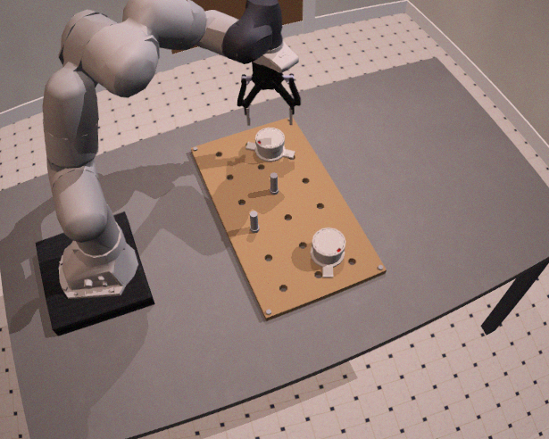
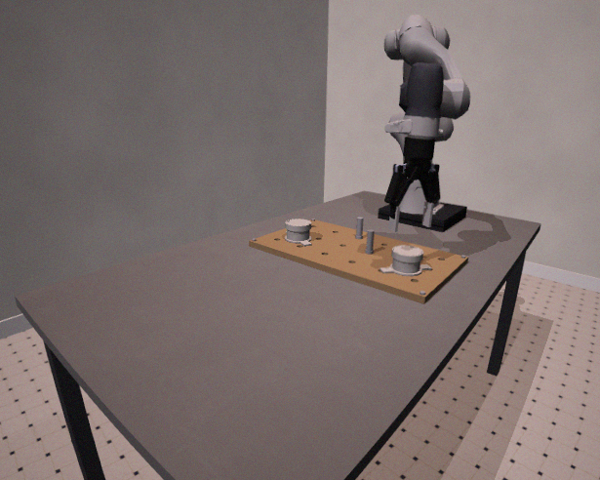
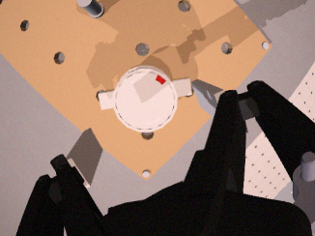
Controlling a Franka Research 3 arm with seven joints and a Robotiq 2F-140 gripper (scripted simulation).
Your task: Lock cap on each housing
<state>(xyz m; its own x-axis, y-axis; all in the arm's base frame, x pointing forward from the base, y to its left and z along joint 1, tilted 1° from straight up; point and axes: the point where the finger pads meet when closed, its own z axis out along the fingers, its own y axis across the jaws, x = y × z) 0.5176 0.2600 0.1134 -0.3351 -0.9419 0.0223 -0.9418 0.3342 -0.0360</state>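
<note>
One white round cap (image 1: 270, 137) (image 2: 407, 252) (image 3: 146, 101) with a red mark sits on its upright housing (image 1: 270, 153) (image 2: 407, 264) near the board's far end in the top view. The housing has two side tabs. A second white cap (image 1: 328, 239) (image 2: 298, 223) with a red mark sits on another upright housing (image 1: 328, 260) (image 2: 298, 233) near the board's opposite end. My gripper (image 1: 270, 117) (image 2: 413, 223) is open and empty. It is above the board's far edge, close to the first cap but not touching it; that cap shows ahead of the fingers in the wrist view.
The wooden board (image 1: 303, 282) (image 2: 332, 268) (image 3: 29, 74) has several holes and corner screws. Two grey upright pegs, one (image 1: 274, 183) (image 2: 370, 241) near the board's middle and one (image 1: 253, 221) (image 2: 359, 227) near its robot-side edge, stand between the housings.
</note>
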